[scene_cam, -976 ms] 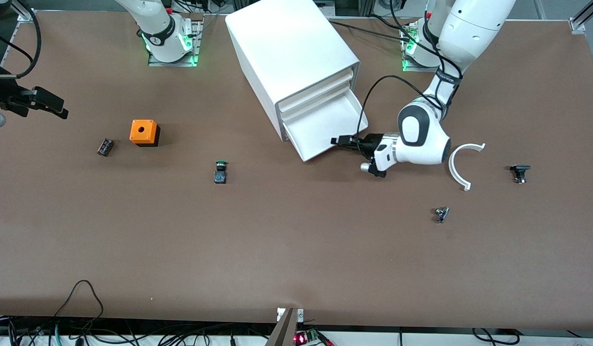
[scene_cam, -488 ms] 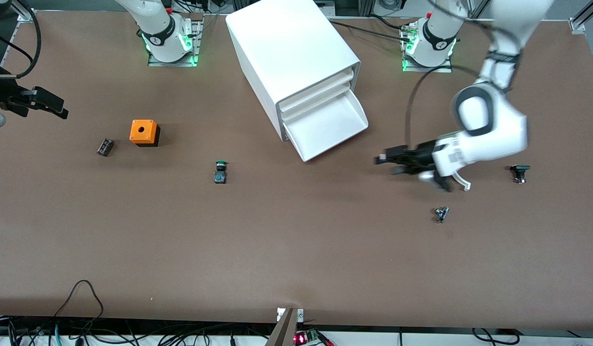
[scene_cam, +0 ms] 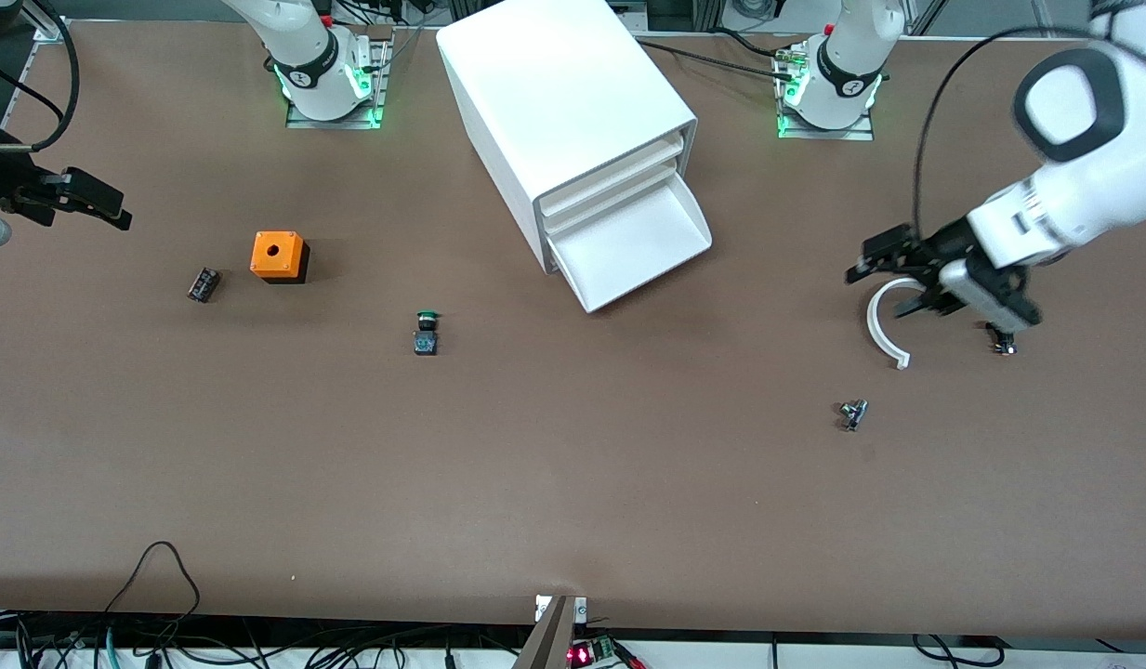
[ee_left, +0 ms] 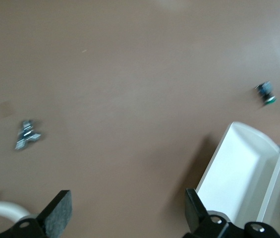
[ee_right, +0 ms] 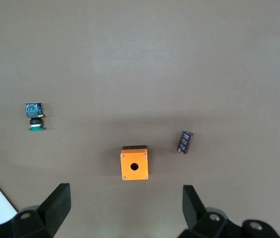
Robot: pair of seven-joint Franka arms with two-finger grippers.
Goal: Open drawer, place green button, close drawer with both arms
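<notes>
The drawer (scene_cam: 628,246) stands pulled out of the white cabinet (scene_cam: 554,93), second from the bottom, and looks empty. The button (scene_cam: 427,333), green cap on a black-and-blue body, lies on the table toward the right arm's end, nearer the front camera than the cabinet. My left gripper (scene_cam: 877,290) hangs open and empty over a white C-shaped piece (scene_cam: 884,330); its wrist view shows the gripper (ee_left: 127,213), the drawer (ee_left: 239,168) and the button (ee_left: 266,93). My right gripper (scene_cam: 115,209) waits open at the right arm's end. Its wrist view shows the gripper (ee_right: 125,203) and the button (ee_right: 33,116).
An orange box (scene_cam: 277,255) and a dark cylinder (scene_cam: 204,283) lie toward the right arm's end. A small metal part (scene_cam: 852,413) and a black-capped part (scene_cam: 1003,342) lie near the C-shaped piece. Cables run along the table's near edge.
My left gripper has opened wide, left the drawer's front edge and swung toward the left arm's end of the table. The drawer stays pulled out. The right arm has not moved.
</notes>
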